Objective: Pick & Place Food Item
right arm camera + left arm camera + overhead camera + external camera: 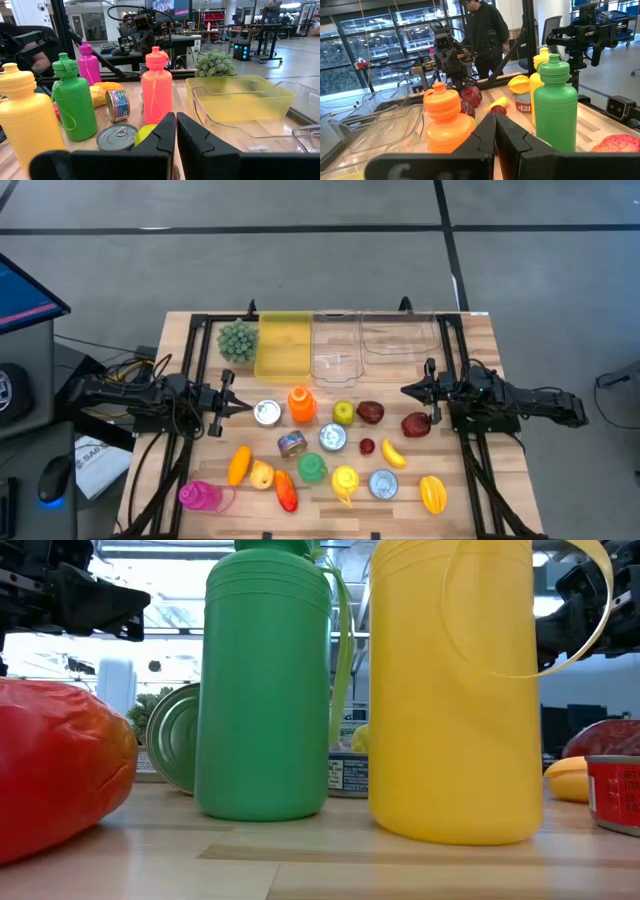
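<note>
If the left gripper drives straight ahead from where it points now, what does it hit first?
Hard to judge, but it might be the orange bottle, right behind the tin can lying just ahead of the shut left gripper. The gripper is well above the table, so it should pass over the low can, and it might then meet the bottle first.

Both arms low, left gripper [243, 407] and right gripper [405, 390] fingers seemingly closed.

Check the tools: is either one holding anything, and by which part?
Nothing is held. The left tool and the right tool are both shut on nothing, at their sides of the table, clear of the food items.
</note>
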